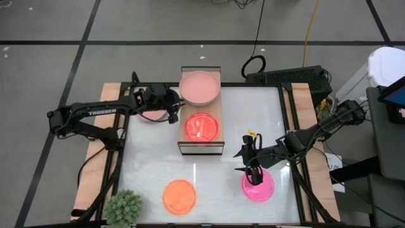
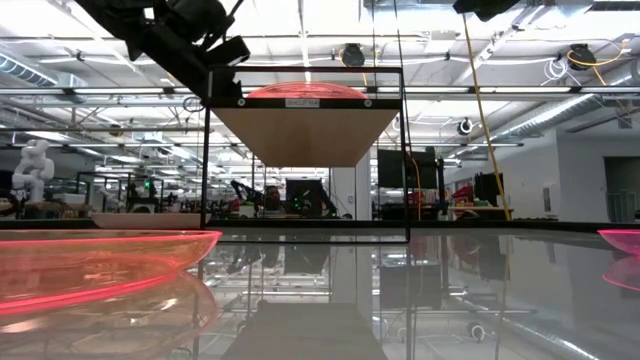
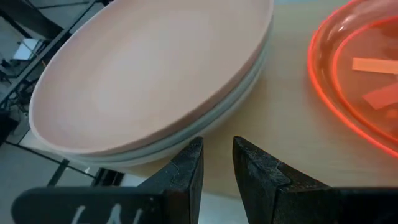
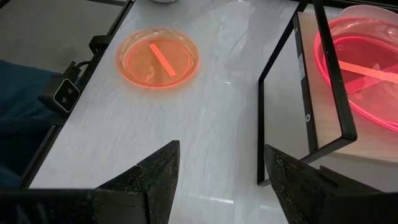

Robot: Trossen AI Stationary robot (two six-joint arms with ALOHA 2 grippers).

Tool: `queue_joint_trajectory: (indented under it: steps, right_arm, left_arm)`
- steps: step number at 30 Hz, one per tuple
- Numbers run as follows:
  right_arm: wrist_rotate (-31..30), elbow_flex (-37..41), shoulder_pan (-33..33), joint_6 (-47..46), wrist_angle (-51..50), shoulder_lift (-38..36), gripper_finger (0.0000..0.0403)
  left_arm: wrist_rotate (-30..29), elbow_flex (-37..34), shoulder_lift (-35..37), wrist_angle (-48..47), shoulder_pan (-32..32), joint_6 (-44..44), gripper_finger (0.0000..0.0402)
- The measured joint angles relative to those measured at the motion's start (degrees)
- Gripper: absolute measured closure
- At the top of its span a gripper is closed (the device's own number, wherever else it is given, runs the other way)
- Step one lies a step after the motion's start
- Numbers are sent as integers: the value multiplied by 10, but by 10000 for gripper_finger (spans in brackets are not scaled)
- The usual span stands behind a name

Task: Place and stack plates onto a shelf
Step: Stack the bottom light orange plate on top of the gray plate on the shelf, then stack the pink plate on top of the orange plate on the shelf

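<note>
Two arms of mine show, the left marked "TROSSEN". My left fingers (image 3: 214,163) hang narrowly parted, holding nothing, just beside the dusty pink plate stack (image 1: 199,87) on the shelf (image 1: 217,114); a red-pink plate (image 1: 201,127) lies next to it. My right fingers (image 4: 221,165) are about half open over the hot pink plate (image 1: 258,187) on the bench (image 1: 215,171). Only my right wrist view shows the strip on the orange plate (image 4: 158,57).

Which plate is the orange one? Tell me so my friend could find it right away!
Start at the white table and go to its front edge, the side away from the wooden shelf. Beside the spiky green plant ball in the corner lies the orange plate, alone on the tabletop. It is see-through orange, while the other small plate on the table is hot pink.
</note>
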State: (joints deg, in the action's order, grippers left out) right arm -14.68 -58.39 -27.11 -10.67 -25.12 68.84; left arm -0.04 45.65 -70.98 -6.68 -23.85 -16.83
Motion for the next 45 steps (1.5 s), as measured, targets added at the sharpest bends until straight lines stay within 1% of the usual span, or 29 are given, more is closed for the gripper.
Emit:
queue_joint_trajectory:
  steps: [10, 13, 16, 18, 21, 26, 30, 32, 33, 36, 38, 41, 45]
  right_arm:
    - [0, 0, 0, 2, 0, 0, 188]
    - [0, 0, 0, 1, 0, 0, 188]
    - [9, 0, 0, -17, -9, 0, 188]
    - [18, 0, -1, -32, -19, 0, 188]
    - [28, 0, -8, -54, -36, 0, 188]
    - [29, 0, -47, -145, -65, 3, 188]
    - [42, 0, -90, -230, -117, 5, 188]
    - [56, 0, -104, -249, -145, 6, 188]
    - [66, 0, -109, -256, -156, 9, 188]
    - [121, 0, -121, -289, -166, 22, 188]
    - [146, 0, -131, -307, -166, 35, 188]
    - [165, 0, -151, -320, -165, 63, 188]
    - [186, 0, -177, -324, -161, 104, 188]
  left_arm:
    - [0, 0, 0, 18, -6, 10, 309]
    - [0, 0, 12, -2, -2, 28, 309]
    - [0, 0, 39, -28, 16, 49, 309]
    - [0, 0, 63, -46, 36, 67, 309]
    - [0, 1, 102, -46, 80, 83, 309]
    - [0, 1, 142, -48, 163, 99, 309]
    - [0, 1, 146, -47, 226, 108, 309]
    - [-4, 1, 146, -47, 255, 114, 309]
    - [-5, 1, 145, -46, 267, 114, 309]
    - [-14, 1, 143, -42, 299, 113, 309]
    - [-34, 1, 143, -36, 315, 112, 309]
    - [-62, 1, 143, -37, 332, 111, 309]
    - [-71, 1, 143, -37, 345, 115, 309]
